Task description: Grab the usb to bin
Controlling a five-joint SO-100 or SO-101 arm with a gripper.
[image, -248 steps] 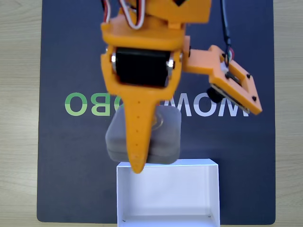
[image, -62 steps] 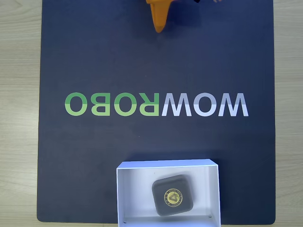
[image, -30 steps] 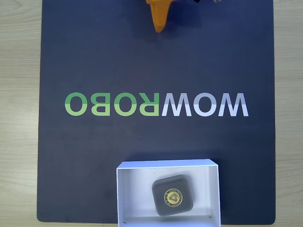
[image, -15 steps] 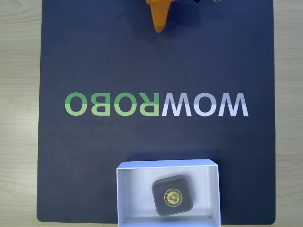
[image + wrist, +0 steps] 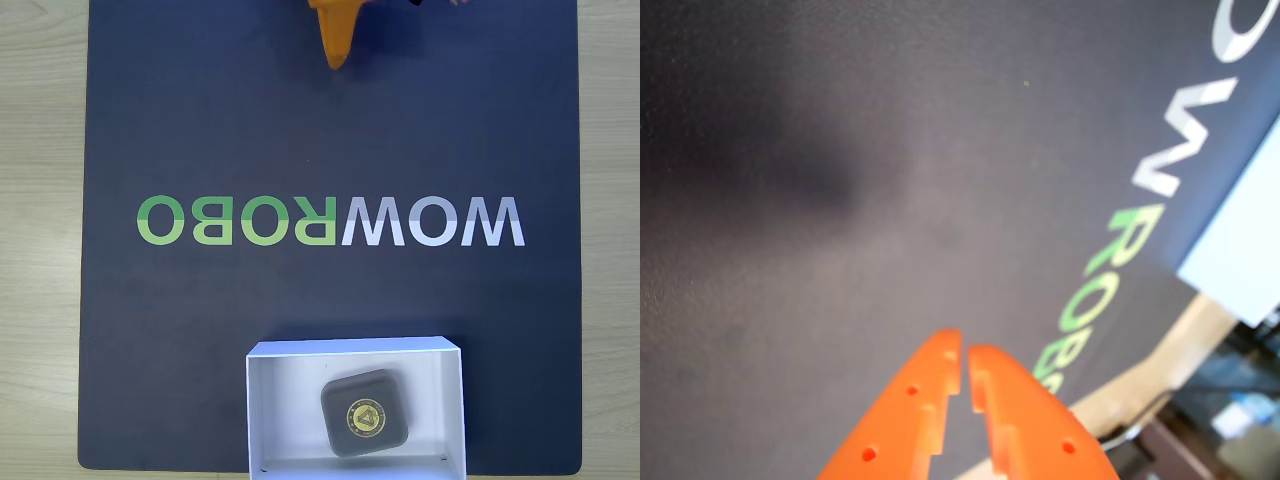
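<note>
Pressing together at the tips, the two orange plastic fingers [image 5: 910, 400] of the gripper [image 5: 964, 358] are leaving just a thin slit between them in the wrist view, and nothing is sitting in that slit. The gripper is hanging over a bare stretch of the dark navy rubber mat [image 5: 840, 180], with the mat's green and white lettering [image 5: 1120, 250] running off to the right in that view.

In the fixed view the orange gripper tip [image 5: 337, 35] is poking in at the top edge, well apart from everything else. The mat [image 5: 200, 330] is lying on a pale wood-grain table [image 5: 40, 240], and the mirrored "WOWROBO" logo [image 5: 330, 221] is crossing its middle.

The shallow rectangular white box, the bin [image 5: 270, 420], is sitting at the bottom edge of the mat. The small flat dark grey square usb [image 5: 365, 412] with rounded corners is lying flat inside the bin, slightly right of centre and a little rotated, showing a round gold emblem with a triangle on its top face.
</note>
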